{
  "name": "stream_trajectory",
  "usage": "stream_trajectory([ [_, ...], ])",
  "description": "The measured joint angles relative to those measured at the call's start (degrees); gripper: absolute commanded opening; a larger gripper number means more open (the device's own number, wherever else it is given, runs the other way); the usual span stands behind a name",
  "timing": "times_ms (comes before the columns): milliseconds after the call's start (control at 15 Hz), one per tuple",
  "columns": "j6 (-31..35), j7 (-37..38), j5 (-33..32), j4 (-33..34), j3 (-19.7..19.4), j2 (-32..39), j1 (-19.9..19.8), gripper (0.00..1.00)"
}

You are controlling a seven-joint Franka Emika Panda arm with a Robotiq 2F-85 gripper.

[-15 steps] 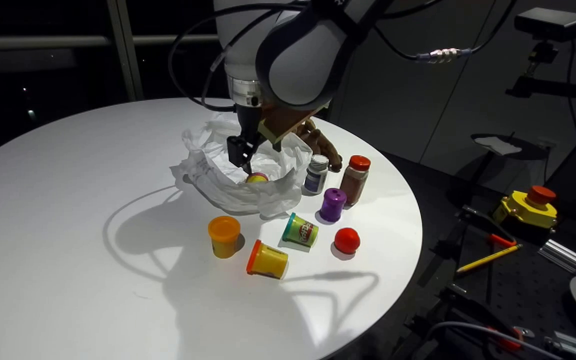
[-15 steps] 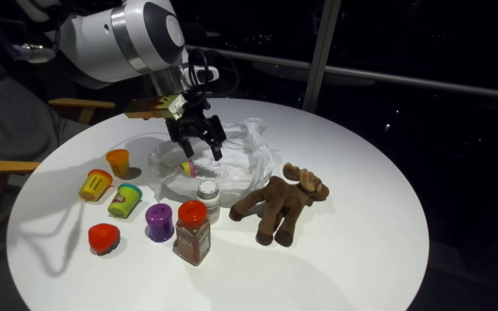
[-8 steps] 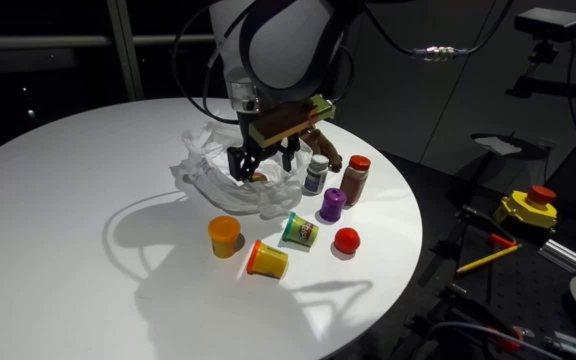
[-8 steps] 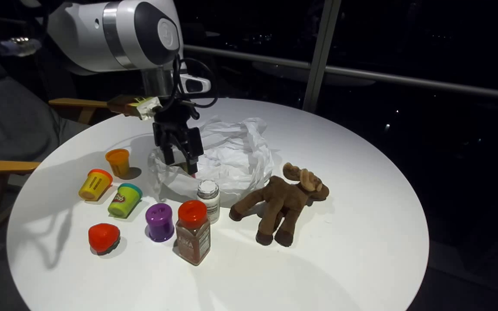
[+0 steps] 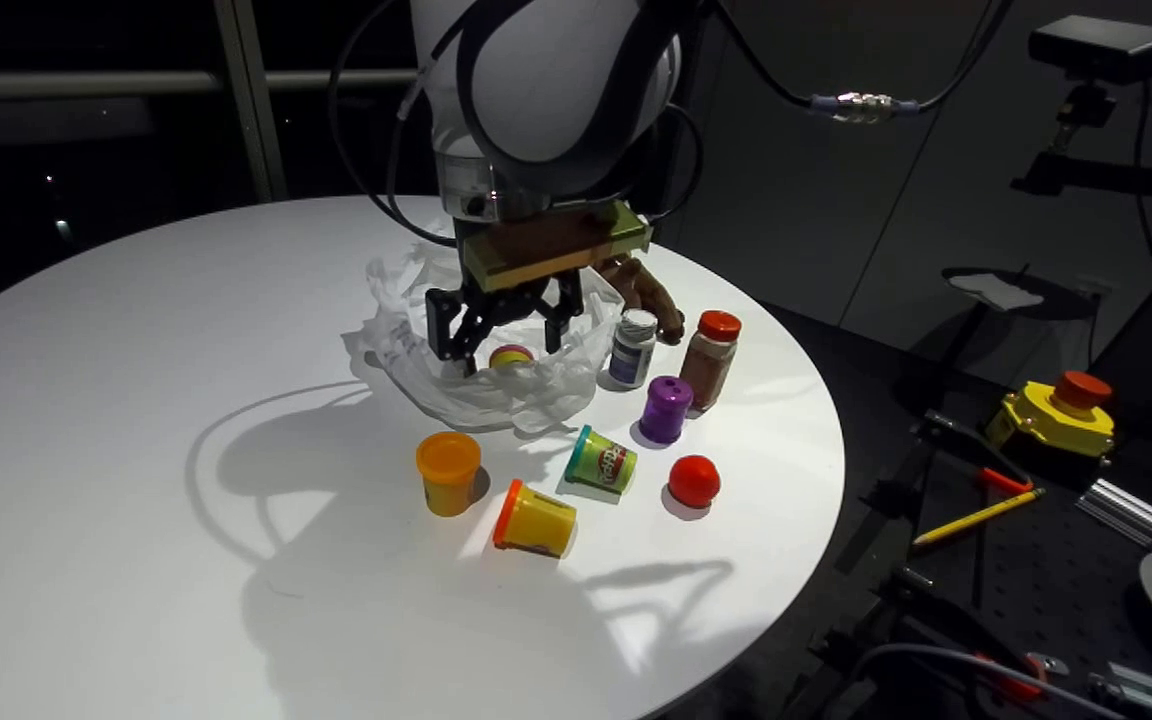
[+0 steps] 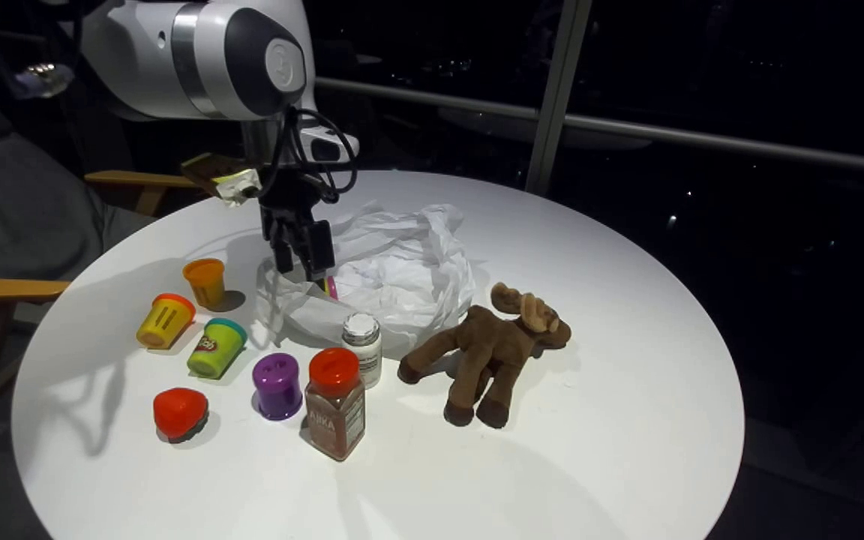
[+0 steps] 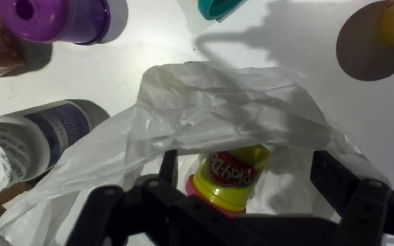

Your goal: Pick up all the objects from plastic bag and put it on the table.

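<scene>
In an exterior view, clock positions around the wrinkled translucent white plastic bag (image 5: 481, 402) on the round white desk (image 5: 186, 340) are: red-lidded yellow tub (image 5: 542, 522), 5:30; orange cylindrical tub (image 5: 449, 478), 6:30; rounded red toy (image 5: 694, 481), 4:00; teal-lidded green tub (image 5: 599, 462), 4:30; purple canister (image 5: 666, 412), 4:00; red-capped brown bottle (image 5: 708, 365), 3:00. The gripper (image 5: 508, 353) is released, jaws spread apart at the bag's mouth, and a pink-lidded yellow tub (image 7: 229, 176) lies on its side inside the bag. Farther off, at 2:30, lies a brown plush moose (image 5: 642, 293).
</scene>
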Motion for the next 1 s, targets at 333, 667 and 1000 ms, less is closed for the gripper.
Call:
stream_trajectory([
  [333,3.37,1.47,0.00,0.06,-0.24,1.42,-0.47,0.71],
  [667,4.40,3.26,0.00,0.21,-0.51,2.63,-0.47,0.32],
  [1000,5.22,5.03,-0.11,0.60,-1.93,2.09,-0.43,0.20],
])
